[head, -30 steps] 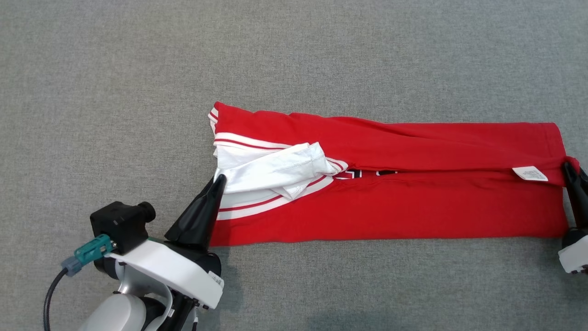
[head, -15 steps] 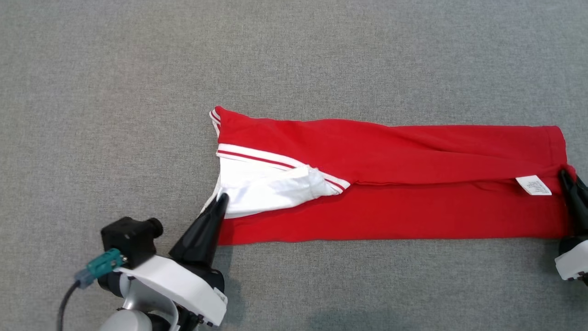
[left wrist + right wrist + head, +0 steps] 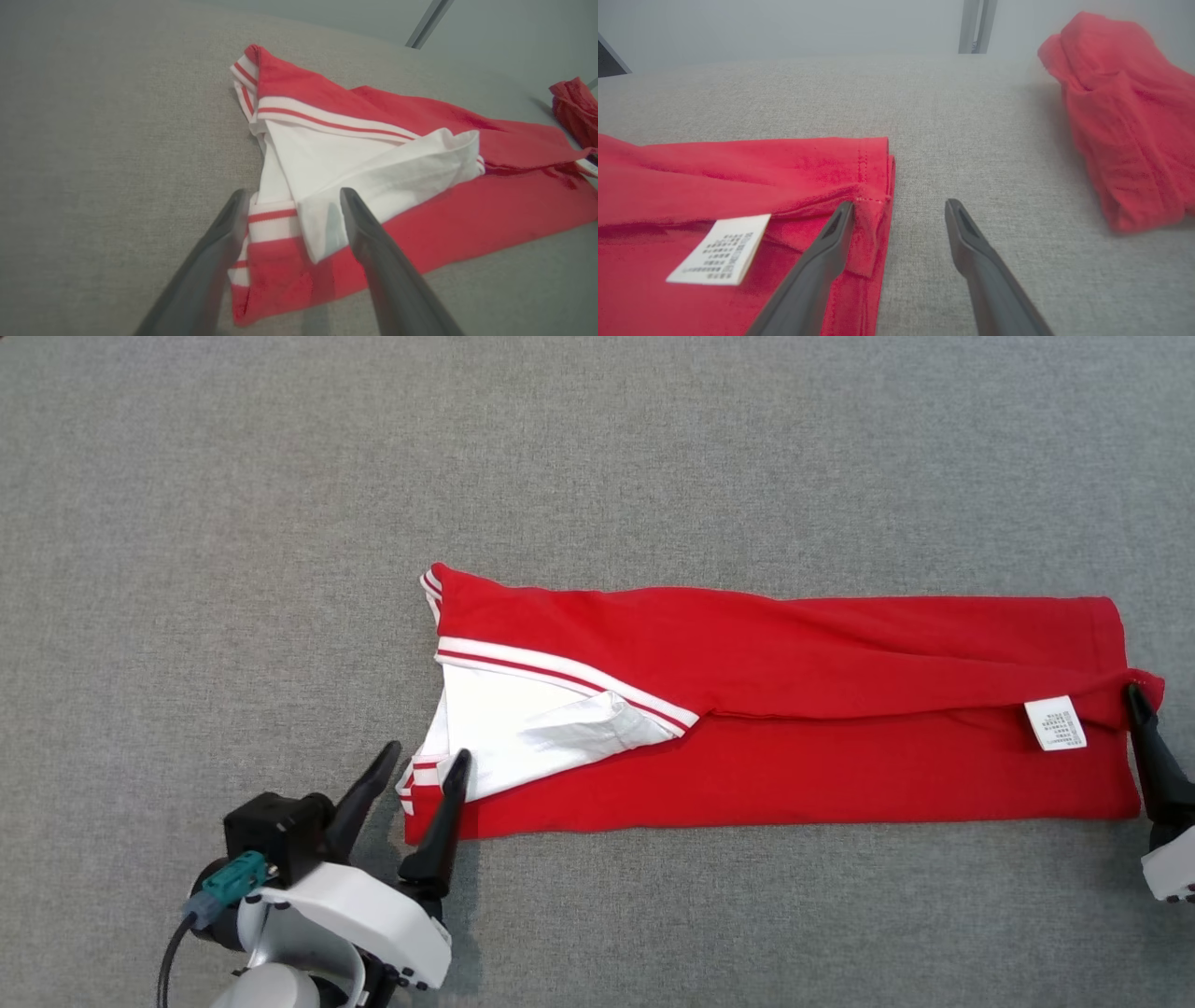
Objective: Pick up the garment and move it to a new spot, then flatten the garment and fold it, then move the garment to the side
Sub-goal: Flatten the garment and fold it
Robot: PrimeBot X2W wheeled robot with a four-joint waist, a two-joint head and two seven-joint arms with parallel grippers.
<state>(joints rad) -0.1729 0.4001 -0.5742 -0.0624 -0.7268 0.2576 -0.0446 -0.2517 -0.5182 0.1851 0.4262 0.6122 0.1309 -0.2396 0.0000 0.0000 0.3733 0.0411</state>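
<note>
Snags are our main worry: the garment (image 3: 794, 747) lies folded into a long strip on the grey mat (image 3: 597, 448), and both claws stand wide open, holding nothing. Our left gripper (image 3: 427, 753) straddles the striped corner, with one finger over the cloth; our right gripper (image 3: 900, 204) has one finger touching the hem. Pulling away low could drag either end and undo the fold. The loose white flap (image 3: 551, 728) may also flop open.
</note>
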